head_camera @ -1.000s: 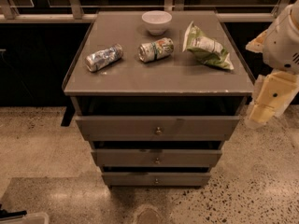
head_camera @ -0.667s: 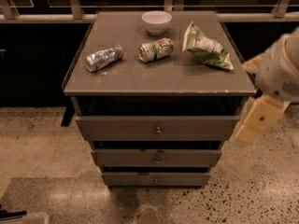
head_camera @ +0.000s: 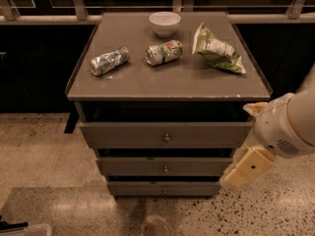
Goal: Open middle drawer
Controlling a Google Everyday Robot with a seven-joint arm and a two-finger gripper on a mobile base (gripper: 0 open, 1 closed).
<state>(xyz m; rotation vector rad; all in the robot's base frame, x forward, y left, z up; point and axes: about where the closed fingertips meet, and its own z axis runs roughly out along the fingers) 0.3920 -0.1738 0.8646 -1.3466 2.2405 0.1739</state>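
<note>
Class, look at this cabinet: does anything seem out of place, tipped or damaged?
On the cabinet top, the left can and the right can lie on their sides; the left one looks crumpled. The chip bag lies flat, creased. The tool hangs low beside the right end of the middle drawer, off its knob.

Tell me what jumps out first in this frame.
The white arm comes in from the right edge, its beige gripper low beside the cabinet's right side, about level with the middle drawer and well away from its knob. Then the cabinet top: a white bowl at the back, a left crushed can, a centre crushed can, and a green chip bag at right.
</note>
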